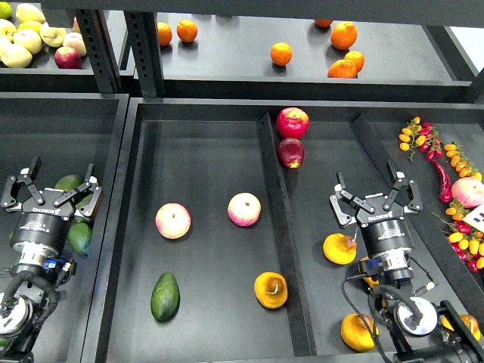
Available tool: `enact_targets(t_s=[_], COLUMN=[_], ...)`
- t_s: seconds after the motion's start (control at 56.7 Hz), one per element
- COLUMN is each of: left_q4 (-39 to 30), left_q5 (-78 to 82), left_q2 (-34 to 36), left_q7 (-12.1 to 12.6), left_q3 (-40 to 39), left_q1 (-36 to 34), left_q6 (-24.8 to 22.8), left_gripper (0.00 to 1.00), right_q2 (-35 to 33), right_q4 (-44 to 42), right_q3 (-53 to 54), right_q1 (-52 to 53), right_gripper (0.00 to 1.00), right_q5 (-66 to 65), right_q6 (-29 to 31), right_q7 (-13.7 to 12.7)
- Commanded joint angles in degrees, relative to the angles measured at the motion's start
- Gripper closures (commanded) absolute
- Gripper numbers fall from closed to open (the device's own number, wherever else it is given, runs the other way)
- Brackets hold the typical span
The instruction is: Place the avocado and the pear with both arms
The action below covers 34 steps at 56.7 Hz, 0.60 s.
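The dark green avocado (165, 296) lies at the front left of the middle tray (212, 136). The orange-yellow pear (271, 290), with a brown blotch and a curved stem, lies at the tray's front right, beside the divider (274, 204). My left gripper (51, 190) hovers open over the left bin, well left of the avocado and holding nothing. My right gripper (376, 198) is open over the right bin, to the right of and farther back than the pear, with nothing between its fingers.
Two pink-yellow fruits (173, 220) (244, 209) sit mid-tray. Several more avocados (79, 237) lie in the left bin under my left gripper. More pears (339, 248) and red apples (293, 122) lie in the right bin. Oranges (281, 53) sit on the back shelf, and peppers with small tomatoes (442, 178) lie far right.
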Motion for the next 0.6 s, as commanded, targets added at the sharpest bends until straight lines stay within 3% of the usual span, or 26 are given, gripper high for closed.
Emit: enact_targets(t_s=[0.0,0.582], left_q4=[-0.32,0.12], left_q5=[0.05,0.14], left_q2=[0.00,0.00], left_q7=[0.16,0.51], left_q3=[-0.70,-0.70], left_q1=[-0.10,-1.42], left_q6=[0.00,0.00], left_gripper=[0.00,0.00], right_q2=[0.00,0.00], right_q4=[-0.07,-0.24], right_q3=[-0.01,-0.19], right_q1=[0.00,0.35], right_gripper=[0.00,0.00], right_q5=[0.01,0.01], right_q6=[0.00,0.00], right_q7=[0.02,-0.07])
